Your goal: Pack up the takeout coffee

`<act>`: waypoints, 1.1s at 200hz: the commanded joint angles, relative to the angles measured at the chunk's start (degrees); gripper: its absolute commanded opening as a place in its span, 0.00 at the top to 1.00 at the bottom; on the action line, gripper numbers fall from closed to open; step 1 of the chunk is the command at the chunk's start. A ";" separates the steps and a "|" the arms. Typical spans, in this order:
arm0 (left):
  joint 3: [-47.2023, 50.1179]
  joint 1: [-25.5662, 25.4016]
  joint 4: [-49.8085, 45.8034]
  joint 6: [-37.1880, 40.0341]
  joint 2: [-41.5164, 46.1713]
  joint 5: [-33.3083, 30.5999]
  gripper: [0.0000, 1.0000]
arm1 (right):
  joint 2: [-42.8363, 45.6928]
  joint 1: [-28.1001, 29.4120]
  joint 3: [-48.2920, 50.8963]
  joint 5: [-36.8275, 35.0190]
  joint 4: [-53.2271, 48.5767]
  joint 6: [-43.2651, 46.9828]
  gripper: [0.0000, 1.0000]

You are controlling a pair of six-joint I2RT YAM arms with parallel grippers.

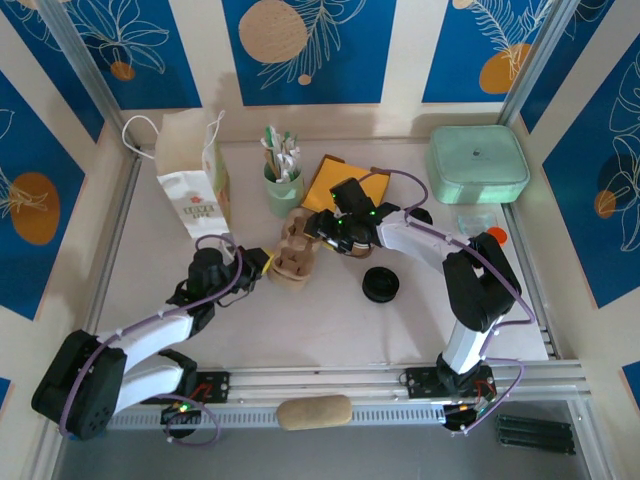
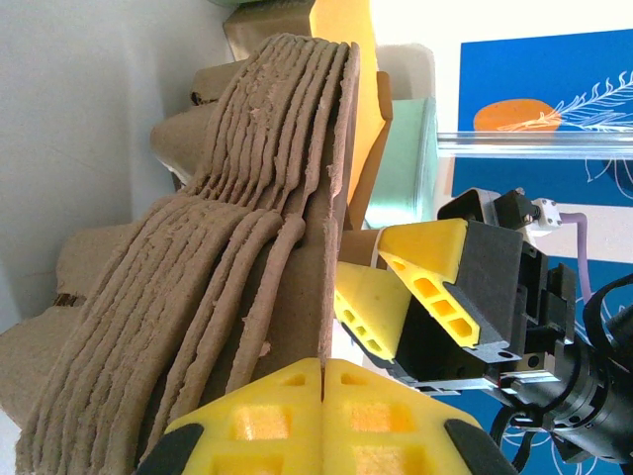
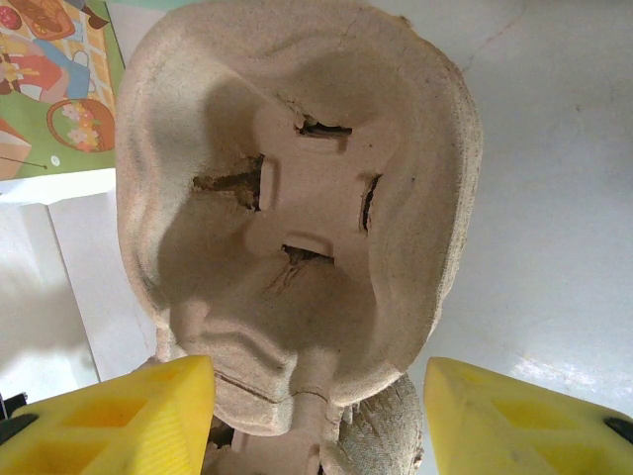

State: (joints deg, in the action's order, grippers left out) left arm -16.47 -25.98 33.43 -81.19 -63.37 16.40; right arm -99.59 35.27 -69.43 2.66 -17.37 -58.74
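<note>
The brown moulded-pulp cup carrier (image 1: 293,248) lies flat mid-table, between my two grippers. My left gripper (image 1: 265,262) is shut on its near rim; in the left wrist view the yellow fingertips (image 2: 323,364) pinch the thin edge of the ribbed, nested pulp (image 2: 247,247). My right gripper (image 1: 318,230) is open at the carrier's far side, its fingers either side of one cup well (image 3: 297,218) without touching it. That gripper (image 2: 415,287) also shows in the left wrist view. A black round lid (image 1: 381,285) lies on the table to the right. The kraft paper cup is hidden.
A white and kraft paper bag (image 1: 190,185) stands at the back left. Behind the carrier are a mint-green cup of utensils (image 1: 283,188) and an orange-yellow square (image 1: 345,180). A mint-green lidded box (image 1: 478,165) sits back right. Metal frame rails (image 1: 400,375) bound the table.
</note>
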 commanded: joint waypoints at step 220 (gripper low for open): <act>0.12 0.66 0.29 -0.16 0.53 0.64 1.00 | 0.78 0.86 -4.75 -3.10 -6.97 0.38 0.38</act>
State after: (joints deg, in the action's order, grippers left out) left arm -16.36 -25.71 32.56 -81.19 -63.05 16.43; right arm -99.55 35.90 -73.82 1.85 -20.29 -58.35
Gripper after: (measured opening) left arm 0.057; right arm 0.612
